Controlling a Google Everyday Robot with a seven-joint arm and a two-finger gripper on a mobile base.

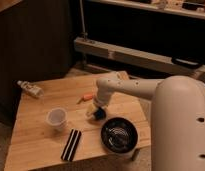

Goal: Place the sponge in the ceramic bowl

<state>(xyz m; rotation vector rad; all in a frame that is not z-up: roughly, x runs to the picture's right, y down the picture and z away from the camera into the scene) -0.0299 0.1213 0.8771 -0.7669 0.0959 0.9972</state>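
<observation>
The sponge [100,115] is a small deep-blue block lying on the wooden table [41,105], just left of and behind the ceramic bowl [118,134]. The bowl is round and black with pale swirl lines inside, and it sits near the table's front right corner. My gripper [95,111] hangs from the white arm [126,87] directly over the sponge and partly hides it. Whether it touches the sponge cannot be made out.
A translucent white cup [57,118] stands left of the sponge. A black-and-white striped block [72,145] lies near the front edge. An orange carrot [87,97] lies behind the gripper. A small bottle [30,89] lies at the far left.
</observation>
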